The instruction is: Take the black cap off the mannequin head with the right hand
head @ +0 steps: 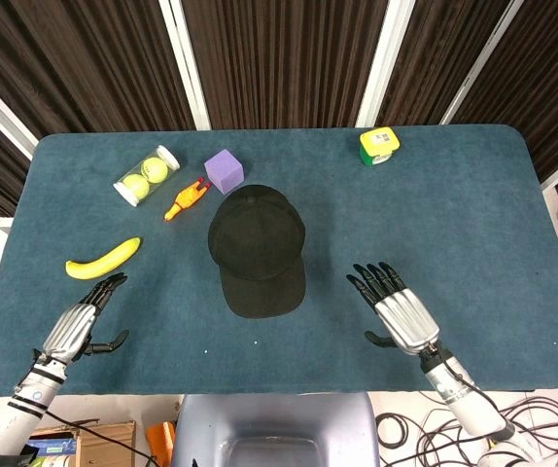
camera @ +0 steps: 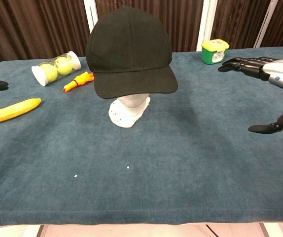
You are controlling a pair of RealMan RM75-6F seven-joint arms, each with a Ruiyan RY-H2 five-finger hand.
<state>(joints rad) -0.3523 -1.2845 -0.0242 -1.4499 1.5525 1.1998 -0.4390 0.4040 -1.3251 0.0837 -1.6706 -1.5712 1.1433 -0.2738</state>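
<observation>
A blue-carpeted table (head: 473, 214) carries everything. At its middle the black cap (camera: 130, 52) sits on the white mannequin head (camera: 128, 109), brim toward the robot. The right hand (head: 396, 309) hovers well to the right of the cap, fingers stretched and spread, holding nothing. The left hand (head: 83, 322) is near the table's left front edge, fingers likewise apart and empty. A banana (head: 103, 259) lies just beyond it. Farther back are a tube of tennis balls (head: 147, 175), a purple cube (head: 224, 170), a rubber chicken toy (head: 187, 198) and a yellow-green container (head: 379, 145).
</observation>
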